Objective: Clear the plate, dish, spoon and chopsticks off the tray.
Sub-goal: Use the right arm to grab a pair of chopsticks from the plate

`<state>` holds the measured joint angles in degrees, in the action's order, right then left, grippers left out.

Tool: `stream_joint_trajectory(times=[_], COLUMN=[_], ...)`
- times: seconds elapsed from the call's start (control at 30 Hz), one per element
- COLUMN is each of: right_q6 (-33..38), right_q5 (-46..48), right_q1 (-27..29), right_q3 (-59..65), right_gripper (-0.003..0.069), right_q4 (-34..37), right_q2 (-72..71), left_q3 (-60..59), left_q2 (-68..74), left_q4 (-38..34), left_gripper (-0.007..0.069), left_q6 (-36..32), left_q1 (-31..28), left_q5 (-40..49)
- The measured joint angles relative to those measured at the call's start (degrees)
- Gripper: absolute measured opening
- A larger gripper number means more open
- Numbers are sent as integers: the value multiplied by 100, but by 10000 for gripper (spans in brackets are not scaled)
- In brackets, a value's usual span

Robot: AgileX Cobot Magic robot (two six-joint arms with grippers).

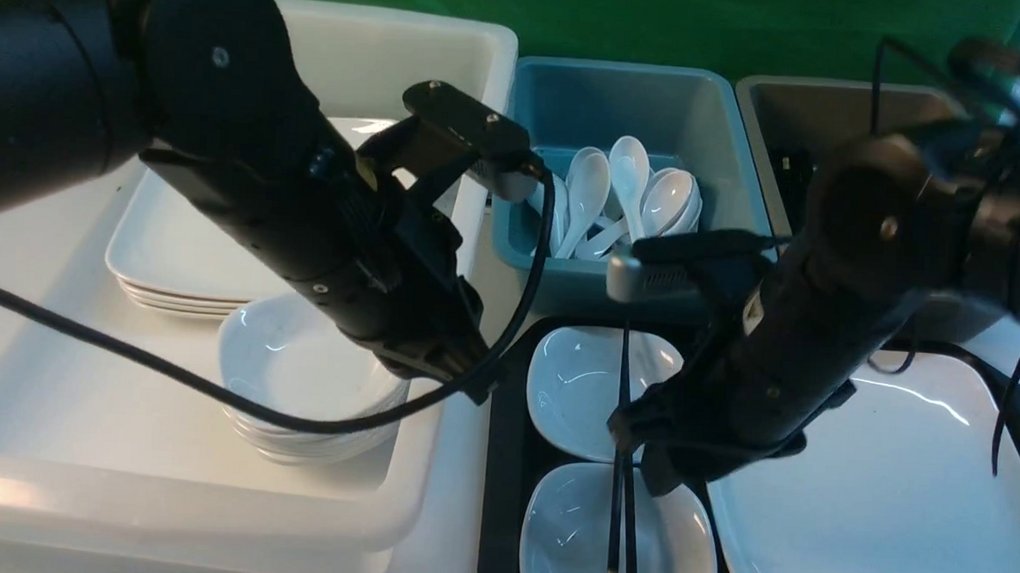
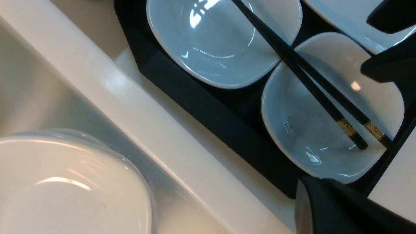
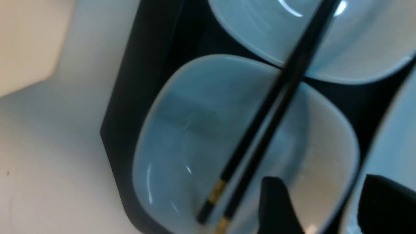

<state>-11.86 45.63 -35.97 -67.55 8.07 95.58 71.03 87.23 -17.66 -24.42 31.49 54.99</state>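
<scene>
The black tray (image 1: 503, 493) sits on the table (image 1: 457, 508), on the robot's right side. Two small white dishes are on the left part of the tray: the far dish (image 1: 575, 384) and the near dish (image 1: 568, 539). The big white plate (image 1: 879, 509) fills the right part of the tray.

The chopsticks (image 1: 620, 515) lie side by side across both dishes. Their gold ends rest over the near dish, close to the robot. Their thin ends reach over the far dish.

The right pincer (image 1: 636, 456) hangs low over the spot where the two dishes meet, right by the middle of the chopsticks. In the right wrist view its two fingers (image 3: 276, 208) are wide apart. The chopsticks lie just beside one finger, not between the two. The side of the near dish, a strip of the tray and the edge of the big plate show between the fingers. It is too hard to see if that finger touches the sticks.

The left pincer (image 1: 474, 380) is closed together and holds nothing. It is over the near right corner of the big white tub (image 1: 451, 51), above a stack of bowls (image 1: 300, 372). It is well apart from the chopsticks. A stack of plates (image 1: 176, 255) sits farther back in the tub.

Behind the tray, white spoons (image 1: 626, 188) lie in a teal bin (image 1: 569, 108).
</scene>
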Motion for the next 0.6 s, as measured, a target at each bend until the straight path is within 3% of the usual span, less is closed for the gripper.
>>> stream_joint_trajectory(times=[0.27,0.6], right_q6=[-426,-667], right_q5=[-829,-870], right_q1=[-304,-310], right_q3=[252,268], right_gripper=[399,382], right_q4=[-25,-30], right_q2=[353,884], left_q3=[-48,-52], left_q2=[-51,-51], left_q4=[8,8], left_gripper=[2,2], left_q6=[-95,-95], left_q1=[0,0], left_q5=[-7,-48])
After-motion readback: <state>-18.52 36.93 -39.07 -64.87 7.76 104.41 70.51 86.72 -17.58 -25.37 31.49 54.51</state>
